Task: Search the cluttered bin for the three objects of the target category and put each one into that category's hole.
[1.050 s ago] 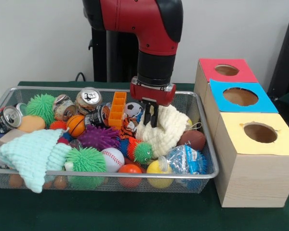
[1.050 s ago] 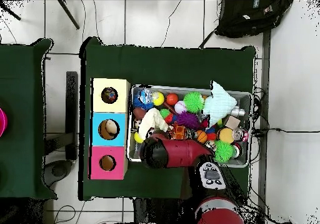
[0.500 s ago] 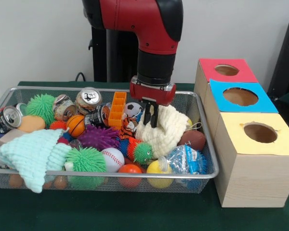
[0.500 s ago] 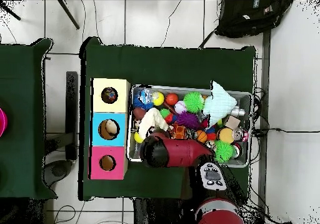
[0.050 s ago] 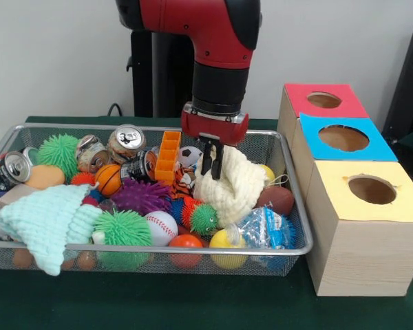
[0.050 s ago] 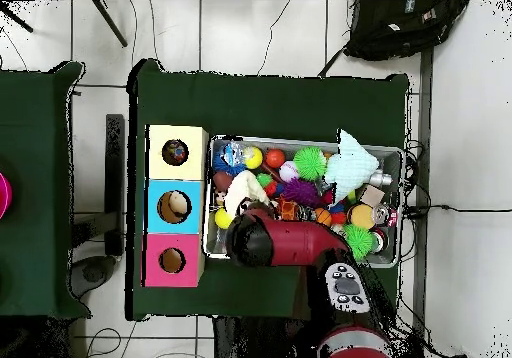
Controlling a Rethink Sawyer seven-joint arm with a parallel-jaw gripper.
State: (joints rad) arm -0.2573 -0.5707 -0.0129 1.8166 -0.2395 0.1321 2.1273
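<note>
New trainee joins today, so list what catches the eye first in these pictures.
The red arm's gripper is clamped on a cream knitted cloth, above a wire bin crammed with balls, cans and spiky toys. Beside the bin stand three wooden boxes, their holed tops red, blue and yellow.

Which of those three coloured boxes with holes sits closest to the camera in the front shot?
The yellow-topped box. It stands at the front of the row, with the blue-topped box behind it and the red-topped box farthest back.
</note>
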